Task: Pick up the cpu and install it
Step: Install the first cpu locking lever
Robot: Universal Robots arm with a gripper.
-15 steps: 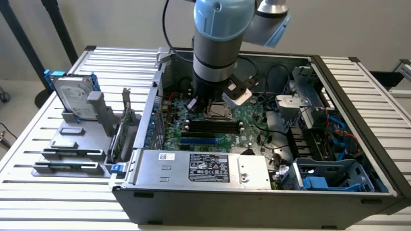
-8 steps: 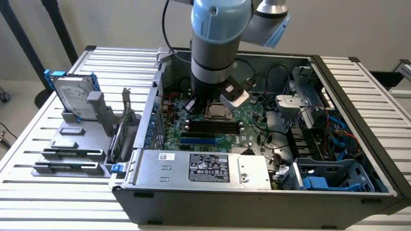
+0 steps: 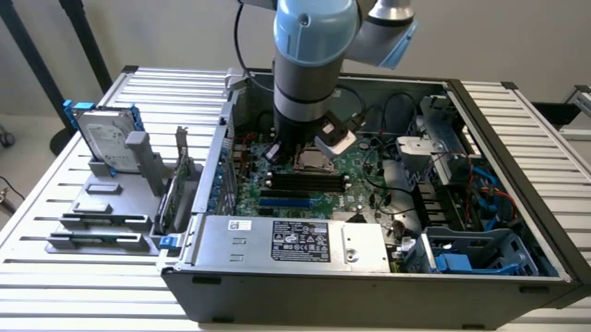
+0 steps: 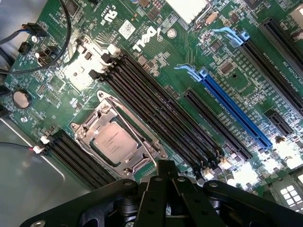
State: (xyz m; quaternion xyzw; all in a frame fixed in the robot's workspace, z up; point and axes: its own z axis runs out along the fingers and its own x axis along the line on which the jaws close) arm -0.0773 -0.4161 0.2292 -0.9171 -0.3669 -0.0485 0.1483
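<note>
Presently: cpu (image 4: pixel 113 142) is seated in socket (image 4: pixel 85 130) on motherboard (image 4: pixel 156 56); hand (image 4: pixel 165 172) is clenched, empty, just above.

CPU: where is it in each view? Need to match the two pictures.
Exterior view: the cpu sits in the socket on the motherboard, just below the arm's tip, partly hidden by it.
Wrist view: cpu lies in the open socket frame, beside the gripper.
Shared landmark: the black memory slots next to the socket.
</note>
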